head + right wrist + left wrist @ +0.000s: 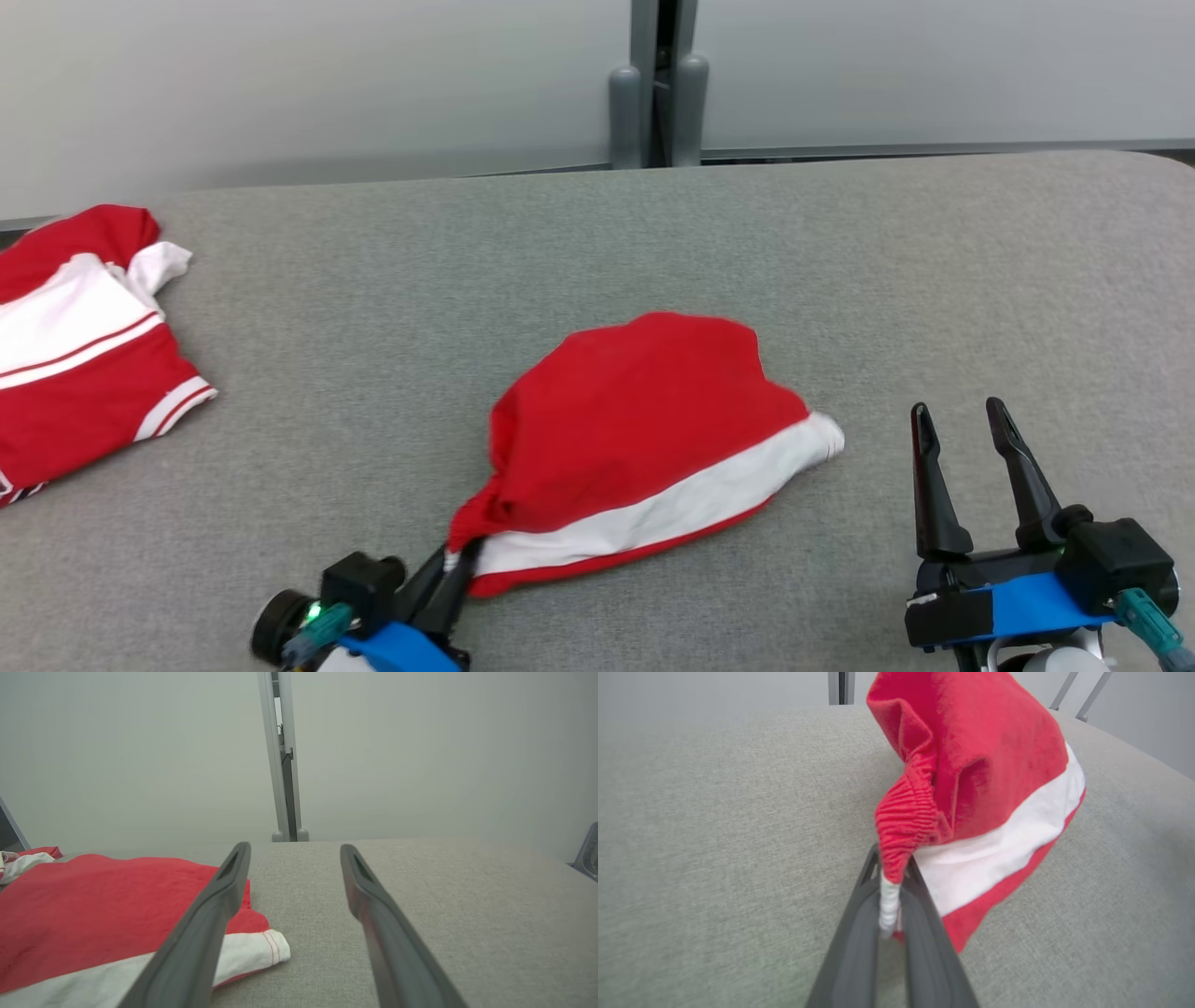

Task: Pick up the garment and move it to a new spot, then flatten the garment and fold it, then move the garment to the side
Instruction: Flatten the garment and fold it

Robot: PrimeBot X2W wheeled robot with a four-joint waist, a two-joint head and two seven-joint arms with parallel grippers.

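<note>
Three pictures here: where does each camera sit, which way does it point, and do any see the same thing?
Head view: on the robot's head, looking forward and down at the grey table; left gripper lower left, right gripper lower right.
Left wrist view: on the left wrist, looking along its two fingers, shut on the red-and-white garment's ribbed corner.
Right wrist view: on the right wrist, looking along its open fingers toward the grey post.
Shared: all three see that garment.
</note>
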